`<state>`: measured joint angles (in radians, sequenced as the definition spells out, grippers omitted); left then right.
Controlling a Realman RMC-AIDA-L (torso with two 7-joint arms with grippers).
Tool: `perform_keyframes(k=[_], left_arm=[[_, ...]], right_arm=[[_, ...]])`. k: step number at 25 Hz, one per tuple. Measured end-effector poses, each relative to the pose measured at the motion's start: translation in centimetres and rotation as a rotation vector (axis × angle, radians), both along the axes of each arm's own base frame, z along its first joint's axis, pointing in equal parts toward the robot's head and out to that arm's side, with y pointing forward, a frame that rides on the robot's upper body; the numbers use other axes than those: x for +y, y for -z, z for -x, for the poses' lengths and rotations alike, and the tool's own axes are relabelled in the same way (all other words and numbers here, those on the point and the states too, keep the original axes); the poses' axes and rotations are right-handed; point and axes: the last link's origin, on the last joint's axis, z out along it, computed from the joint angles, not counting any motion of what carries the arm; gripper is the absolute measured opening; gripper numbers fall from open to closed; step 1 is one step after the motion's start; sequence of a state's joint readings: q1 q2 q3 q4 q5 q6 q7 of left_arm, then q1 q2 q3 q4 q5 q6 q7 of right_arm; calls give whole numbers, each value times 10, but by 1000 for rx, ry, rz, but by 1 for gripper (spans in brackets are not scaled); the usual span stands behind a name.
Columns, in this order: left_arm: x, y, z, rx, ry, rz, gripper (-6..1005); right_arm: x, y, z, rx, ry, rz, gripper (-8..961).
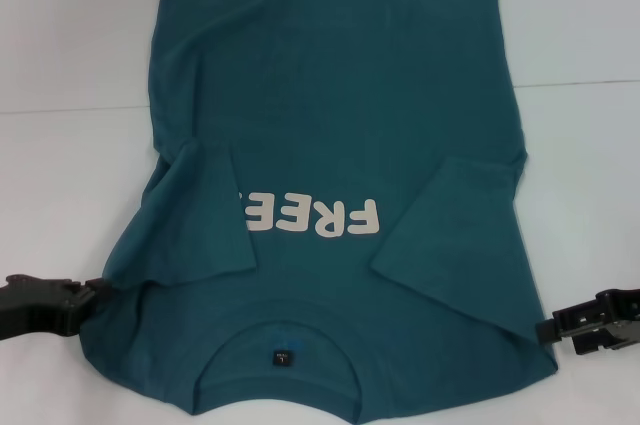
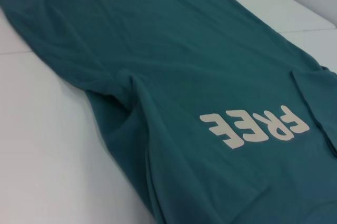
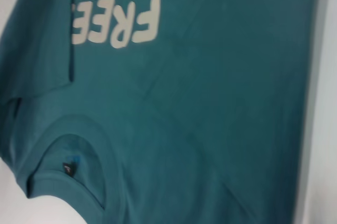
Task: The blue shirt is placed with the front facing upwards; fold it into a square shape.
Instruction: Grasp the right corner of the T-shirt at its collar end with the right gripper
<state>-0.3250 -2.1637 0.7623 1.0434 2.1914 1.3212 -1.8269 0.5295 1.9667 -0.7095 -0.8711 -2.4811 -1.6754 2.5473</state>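
Collar [image 1: 283, 345] of blue shirt [image 1: 340, 85] nearest, small dark label [image 1: 283, 356] inside, print too small to read; shirt spread front-up on white table [image 1: 60, 45], both sleeves folded in over chest. White lettering [image 1: 312, 216] reads "FREE", last part hidden under left sleeve [image 1: 190, 215]. Left gripper [image 1: 95, 292] touching shirt's left edge beside collar; right gripper [image 1: 552, 329] at right edge; can't tell whether either jaws open or closed
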Motion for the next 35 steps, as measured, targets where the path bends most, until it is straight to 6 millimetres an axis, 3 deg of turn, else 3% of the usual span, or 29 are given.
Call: perform_keyframes(k=[16,32,35], left_arm=[[2,-1,-1,-15,5,-18,2],[2,-1,-1,-14,7,-19,1],[2,-1,-1,-15,7,-17,0]], right_arm=[[-3,15,-11,-24,39,7,763],[4,33,-4,-7,21,-5,749],[5,34,-6,-13,25,-13,659]])
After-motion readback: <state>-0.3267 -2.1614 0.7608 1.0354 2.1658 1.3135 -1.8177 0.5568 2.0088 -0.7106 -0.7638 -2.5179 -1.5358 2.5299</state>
